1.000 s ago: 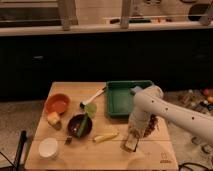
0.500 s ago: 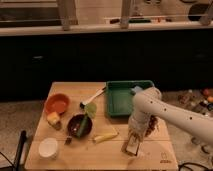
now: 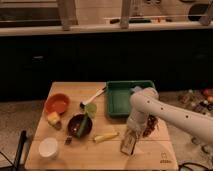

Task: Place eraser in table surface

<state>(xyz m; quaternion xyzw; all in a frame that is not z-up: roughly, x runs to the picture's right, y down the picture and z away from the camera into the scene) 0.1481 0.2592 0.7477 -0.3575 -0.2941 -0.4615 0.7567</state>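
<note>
My gripper [image 3: 128, 145] is down low over the table surface [image 3: 95, 152], a flat light-brown wood rectangle, near the green rectangular tray [image 3: 116, 107]. Can't tell if it's wide or pinched, and tbh I can't pick the eraser out from it.

The jaws dipped nearer the table surface [image 3: 100, 156], front right.

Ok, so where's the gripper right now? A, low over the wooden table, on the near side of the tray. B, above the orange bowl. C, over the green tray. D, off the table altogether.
A: the gripper hangs low over the wooden table, on the near side of the green tray and well away from the orange bowl.
</note>
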